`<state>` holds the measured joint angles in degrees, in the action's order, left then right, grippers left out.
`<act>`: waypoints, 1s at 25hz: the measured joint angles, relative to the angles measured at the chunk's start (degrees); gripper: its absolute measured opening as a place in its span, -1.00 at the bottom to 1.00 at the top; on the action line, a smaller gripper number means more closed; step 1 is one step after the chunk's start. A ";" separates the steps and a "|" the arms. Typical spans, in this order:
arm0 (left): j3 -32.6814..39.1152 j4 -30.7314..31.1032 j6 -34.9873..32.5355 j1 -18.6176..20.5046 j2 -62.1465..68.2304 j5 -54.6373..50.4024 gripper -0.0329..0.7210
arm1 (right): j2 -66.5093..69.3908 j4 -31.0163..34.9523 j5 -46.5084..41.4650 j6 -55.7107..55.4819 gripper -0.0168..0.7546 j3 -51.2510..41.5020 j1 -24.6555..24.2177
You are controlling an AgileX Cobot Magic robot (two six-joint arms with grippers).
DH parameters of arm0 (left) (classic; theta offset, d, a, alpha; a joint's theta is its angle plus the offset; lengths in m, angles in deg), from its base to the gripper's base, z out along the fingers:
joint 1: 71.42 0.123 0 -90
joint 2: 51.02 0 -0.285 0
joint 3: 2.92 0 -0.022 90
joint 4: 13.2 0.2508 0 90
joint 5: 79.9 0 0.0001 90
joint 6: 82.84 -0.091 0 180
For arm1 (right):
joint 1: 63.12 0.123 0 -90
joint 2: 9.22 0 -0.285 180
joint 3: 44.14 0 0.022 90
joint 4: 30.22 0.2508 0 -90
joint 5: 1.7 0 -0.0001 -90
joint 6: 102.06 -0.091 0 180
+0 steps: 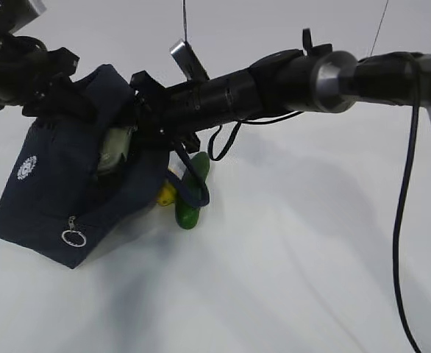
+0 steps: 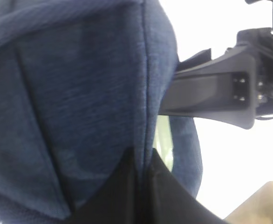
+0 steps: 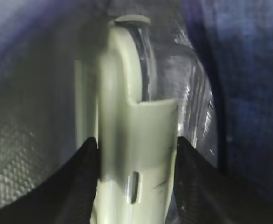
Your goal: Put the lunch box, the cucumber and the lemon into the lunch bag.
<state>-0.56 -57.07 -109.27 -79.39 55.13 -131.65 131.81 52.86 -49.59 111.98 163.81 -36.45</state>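
Observation:
The dark navy lunch bag (image 1: 50, 191) stands at the left with its mouth open. My left gripper (image 2: 145, 161) is shut on the bag's upper fabric edge and holds it up. My right gripper (image 3: 135, 149) is shut on the lunch box (image 3: 134, 130), gripping its pale green lid edge, and holds it inside the bag against the silvery lining (image 3: 29, 154). The lunch box shows in the bag's mouth in the exterior view (image 1: 115, 151). The cucumber (image 1: 192, 193) and the lemon (image 1: 167, 193) lie on the table just right of the bag.
The bag's zipper ring pull (image 1: 73, 237) hangs at its front corner, and a white round logo (image 1: 26, 168) is on its side. A loop handle (image 1: 193, 187) drapes over the cucumber. My right arm (image 1: 289, 81) stretches across from the right, with a cable (image 1: 401, 220) hanging down.

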 joint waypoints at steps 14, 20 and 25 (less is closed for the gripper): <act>0.00 0.22 -0.19 -1.80 0.22 -0.14 -0.92 | 4.03 4.37 -1.86 1.34 -0.05 0.00 1.08; 0.00 0.36 -0.19 -1.80 0.22 -0.14 -0.92 | 4.03 4.74 -3.08 2.87 0.07 0.00 1.08; 0.00 2.87 -0.23 -1.80 0.22 -0.14 -0.92 | 4.03 6.04 -7.78 4.57 0.12 0.02 1.08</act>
<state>-0.56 -54.20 -109.50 -81.19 55.35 -131.79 135.85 58.90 -57.37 116.54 163.83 -35.37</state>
